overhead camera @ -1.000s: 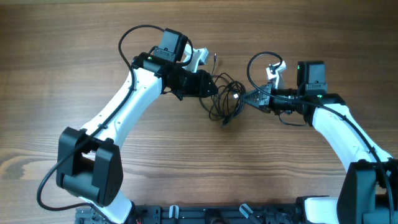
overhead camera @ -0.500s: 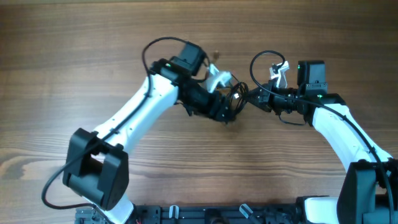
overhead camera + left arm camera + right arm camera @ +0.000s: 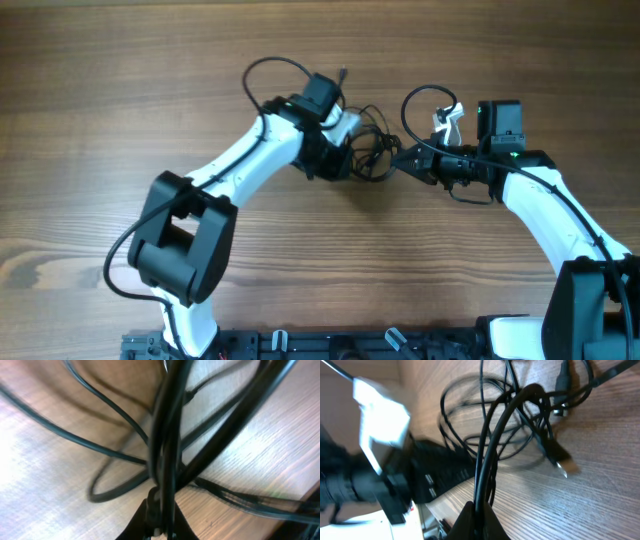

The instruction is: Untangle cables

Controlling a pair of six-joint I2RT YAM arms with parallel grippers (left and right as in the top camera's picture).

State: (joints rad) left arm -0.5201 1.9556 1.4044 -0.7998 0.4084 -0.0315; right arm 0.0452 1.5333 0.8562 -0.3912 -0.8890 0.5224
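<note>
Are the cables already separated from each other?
No, the overhead view shows the cables as one tangled clump between the left gripper and the right gripper.

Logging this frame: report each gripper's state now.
Left gripper: shut on the cables.
Right gripper: shut on the cables.

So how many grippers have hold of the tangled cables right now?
2. The left gripper is shut on strands at the left side of the cables; the right gripper pinches one strand at their right side. No other gripper is in view.
</note>
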